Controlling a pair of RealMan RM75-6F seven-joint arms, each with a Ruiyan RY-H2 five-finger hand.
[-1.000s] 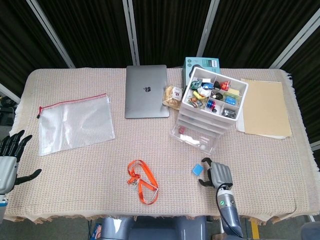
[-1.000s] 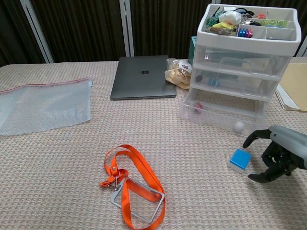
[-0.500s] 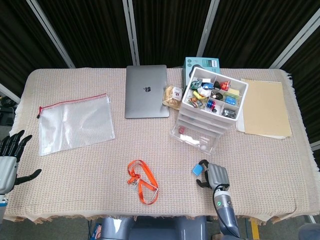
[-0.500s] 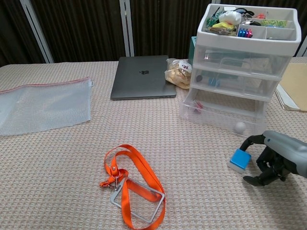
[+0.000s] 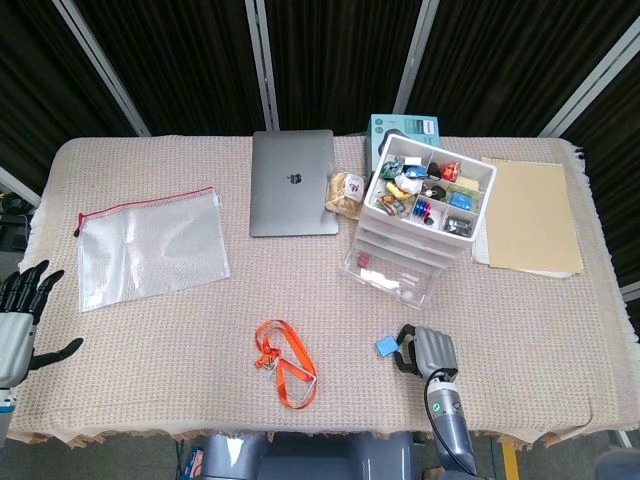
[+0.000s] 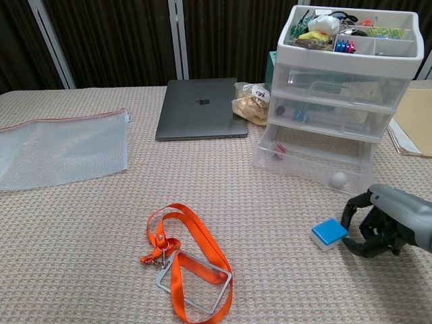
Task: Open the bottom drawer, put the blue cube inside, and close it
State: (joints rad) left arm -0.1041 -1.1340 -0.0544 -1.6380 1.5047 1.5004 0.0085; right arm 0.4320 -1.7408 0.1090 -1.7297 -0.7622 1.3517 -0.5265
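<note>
The blue cube [image 6: 328,233] lies flat on the tablecloth in front of the clear drawer unit [image 6: 337,81]; the head view shows the cube [image 5: 386,347] too. My right hand [image 6: 378,224] sits just right of it, fingers curled inward, fingertips [image 6: 348,214] at the cube's right edge and nothing inside the curl. The same right hand [image 5: 426,350] looks compact from above. The bottom drawer [image 6: 314,162] is pulled out a little, with small items and a white ball in it. My left hand [image 5: 18,312] is held open, fingers spread, above the table's front left corner.
An orange lanyard [image 6: 182,256] lies mid-front. A grey laptop [image 6: 200,116], a snack bag [image 6: 251,102] and a teal box [image 5: 405,128] sit at the back. A clear zip pouch [image 6: 61,145] is on the left, a tan folder [image 5: 532,215] on the right.
My right hand closed its fingers around the cube's spot. The cube slid left and toward the front, ending outside the curled fingers. The left hand stayed still.
</note>
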